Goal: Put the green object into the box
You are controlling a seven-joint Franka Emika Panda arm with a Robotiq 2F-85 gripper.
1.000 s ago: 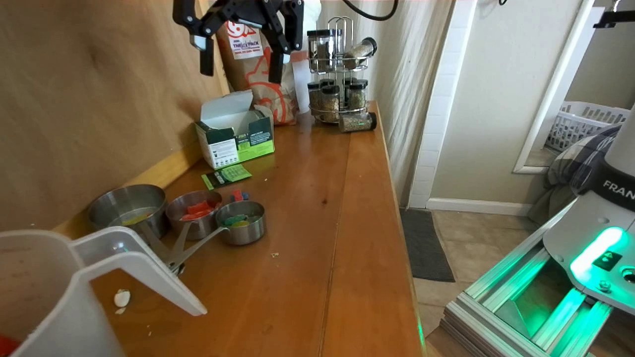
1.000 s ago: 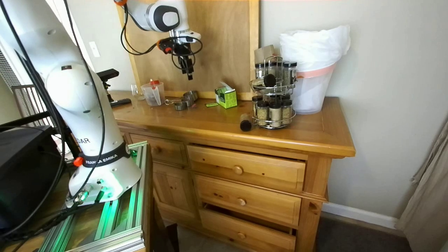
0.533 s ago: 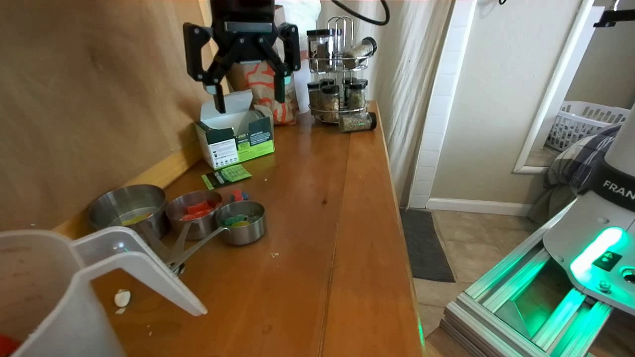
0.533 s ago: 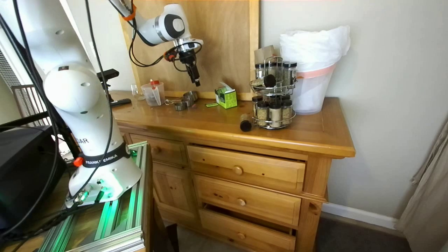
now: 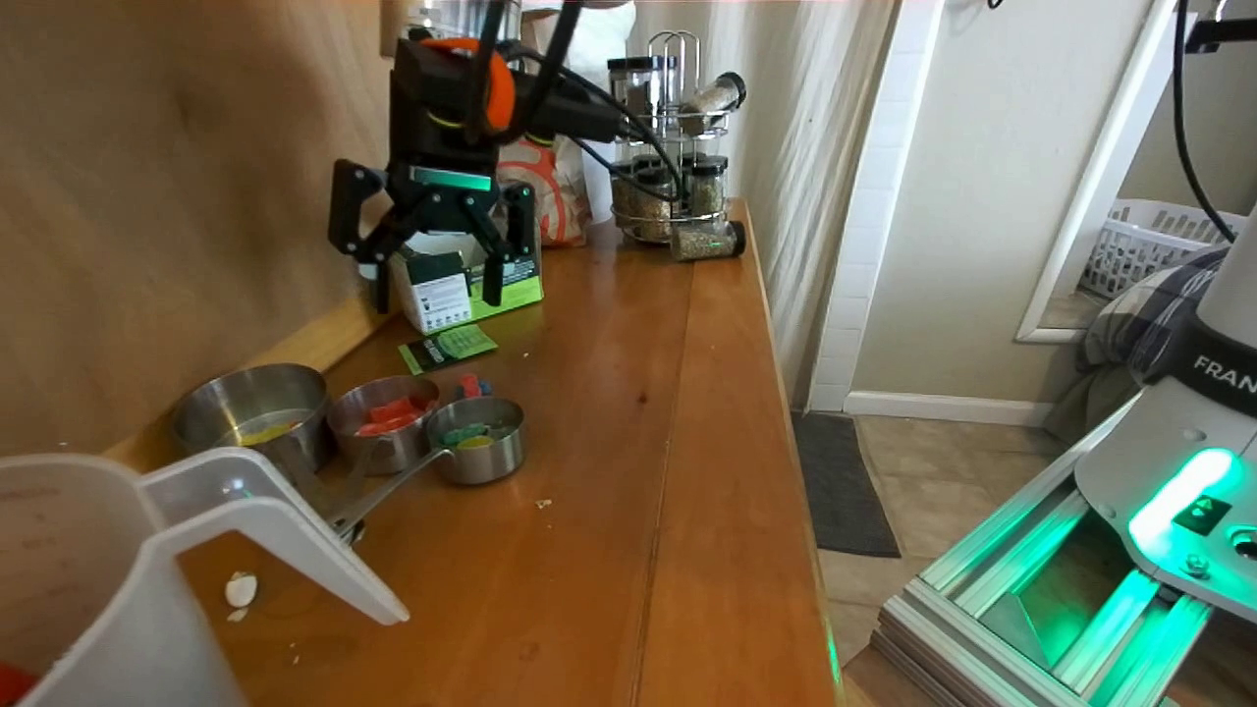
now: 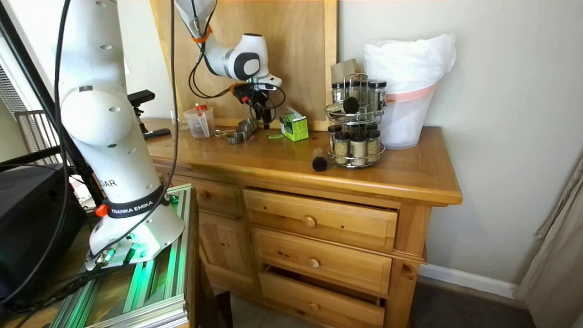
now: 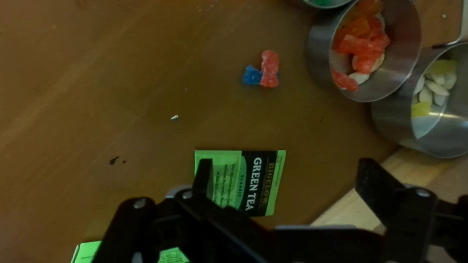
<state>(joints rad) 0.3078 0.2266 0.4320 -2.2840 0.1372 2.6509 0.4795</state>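
So the green tea packet (image 7: pixel 256 182) is lying flat on the wooden surface (image 5: pixel 589 511), just beside the green-and-white box (image 5: pixel 518 294). Jaws are spread wide and hanging near the packet; in the wrist view one of them blocks part of it. Can't really tell how high up they are from these angles tbh. Metal cups (image 5: pixel 491 462) sit near the packet too, with some glass jars (image 6: pixel 359 149) well apart from it.
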